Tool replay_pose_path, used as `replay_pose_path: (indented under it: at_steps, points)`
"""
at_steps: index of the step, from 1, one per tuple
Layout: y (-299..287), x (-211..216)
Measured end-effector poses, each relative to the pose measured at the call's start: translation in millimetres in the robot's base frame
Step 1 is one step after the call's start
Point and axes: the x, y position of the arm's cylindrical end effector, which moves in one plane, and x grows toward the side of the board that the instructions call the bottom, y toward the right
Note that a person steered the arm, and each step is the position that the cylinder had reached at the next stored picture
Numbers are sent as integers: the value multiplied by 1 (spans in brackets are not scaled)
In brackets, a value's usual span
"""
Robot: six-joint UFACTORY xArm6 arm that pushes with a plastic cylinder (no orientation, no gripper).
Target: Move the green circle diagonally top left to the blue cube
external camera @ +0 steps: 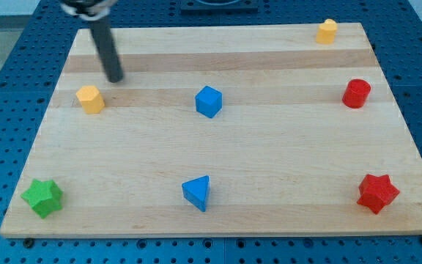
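Descending from the view's top left, our rod [102,40] leans slightly, and my tip [115,78] rests on the wooden board [269,147] just above and right of the yellow block [90,98]. We carry no jaws — only this bare rod. No green circle shows; the sole green piece, a green star [43,197], sits at the bottom-left corner. The blue cube [209,101] stands well right of my tip, with open board around it.

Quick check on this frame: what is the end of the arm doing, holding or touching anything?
My tip: no gripper, holds nothing; it touches no block, sitting just above and right of the yellow block, far from the blue cube.
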Motion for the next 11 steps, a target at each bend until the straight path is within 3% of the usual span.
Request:
replay_pose_path:
  at_steps: [1,3,4,6,7,9,11]
  points:
    - [-61,-16]
    - [-73,-128]
    - [-61,-143]
    - [12,-112]
    - [15,-75]
    - [-19,-66]
    - [24,-51]
